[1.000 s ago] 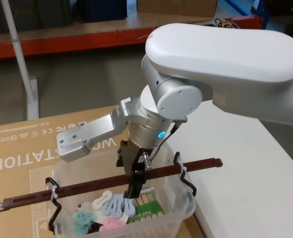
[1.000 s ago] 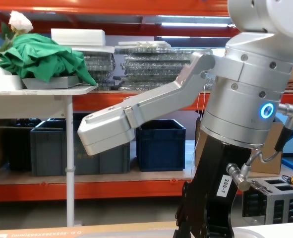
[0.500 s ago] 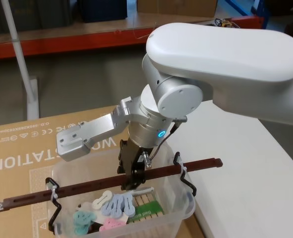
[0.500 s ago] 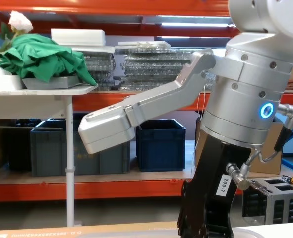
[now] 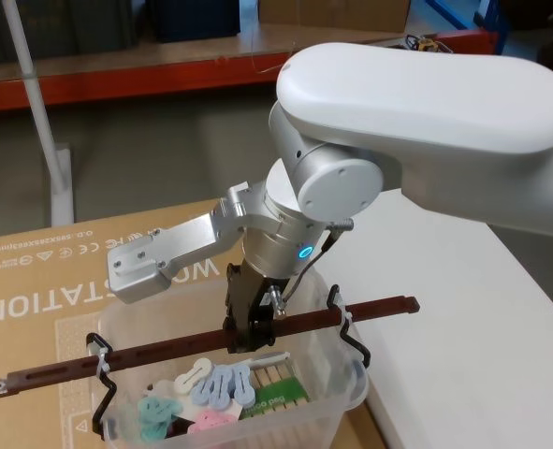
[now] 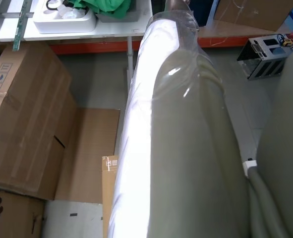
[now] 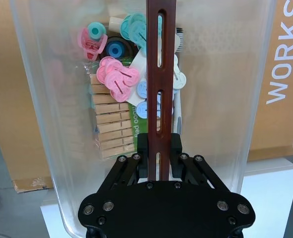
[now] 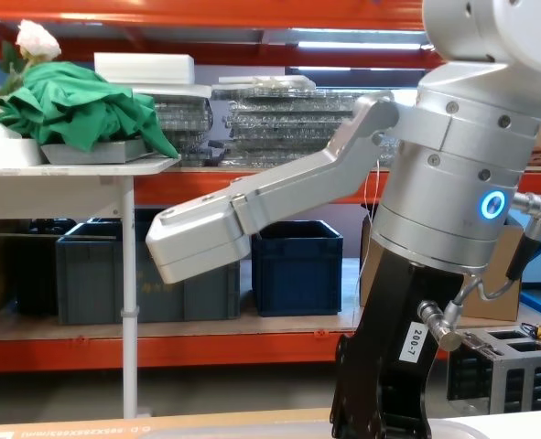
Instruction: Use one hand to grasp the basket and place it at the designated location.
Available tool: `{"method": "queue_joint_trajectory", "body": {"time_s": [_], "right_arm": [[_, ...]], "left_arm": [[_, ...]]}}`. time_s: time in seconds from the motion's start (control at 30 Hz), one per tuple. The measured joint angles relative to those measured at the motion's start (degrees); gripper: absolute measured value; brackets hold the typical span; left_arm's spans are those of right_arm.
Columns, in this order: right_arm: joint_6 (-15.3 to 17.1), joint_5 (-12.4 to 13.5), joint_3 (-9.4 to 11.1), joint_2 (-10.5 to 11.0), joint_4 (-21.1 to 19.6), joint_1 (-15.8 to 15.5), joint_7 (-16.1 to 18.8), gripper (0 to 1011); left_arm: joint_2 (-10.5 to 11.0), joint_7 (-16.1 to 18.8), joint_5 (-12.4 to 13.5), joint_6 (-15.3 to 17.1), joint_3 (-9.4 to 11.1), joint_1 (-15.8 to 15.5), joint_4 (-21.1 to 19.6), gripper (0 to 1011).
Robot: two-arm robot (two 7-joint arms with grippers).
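The basket [image 5: 353, 391] is a translucent whitish tub at the near edge of the head view. It holds wooden pegs and pastel plastic clips. Its long reddish-brown bar handle [image 5: 145, 354] spans the tub, tied on with white zip ties. My right gripper [image 5: 246, 339] reaches down from the bulky silver-grey arm and is shut on the middle of the bar. In the right wrist view the black fingers [image 7: 143, 145] press both sides of the handle [image 7: 160, 74] above the basket [image 7: 225, 99]. The chest view shows the black right gripper [image 8: 377, 422] with its white number label.
The basket sits on a brown cardboard sheet [image 5: 33, 281] printed with large white letters. A white table [image 5: 463, 318] lies to the right. A white pole [image 5: 33, 94] stands at back left. Dark blue crates [image 8: 297, 265] sit on orange racking behind.
The right gripper's fingers, which hung open below the bar a second ago, have drawn up and shut on the handle. The basket has barely moved.
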Motion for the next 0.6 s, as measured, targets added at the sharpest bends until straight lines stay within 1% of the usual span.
{"method": "queue_joint_trajectory", "body": {"time_s": [0.33,0.5,0.6], "right_arm": [[0.0,0.2,0.4,-0.1,0.5,0.2,0.0,242],[0.1,1.1,1.1,-0.1,1.3,0.7,0.0,242],[0.3,2.1,1.8,-0.1,2.2,1.2,0.2,242]], "left_arm": [[0.0,0.0,0.0,0.0,0.0,0.0,0.0,0],[0.0,0.0,0.0,0.0,0.0,0.0,0.0,0],[0.0,0.0,0.0,0.0,0.0,0.0,0.0,0]]}}
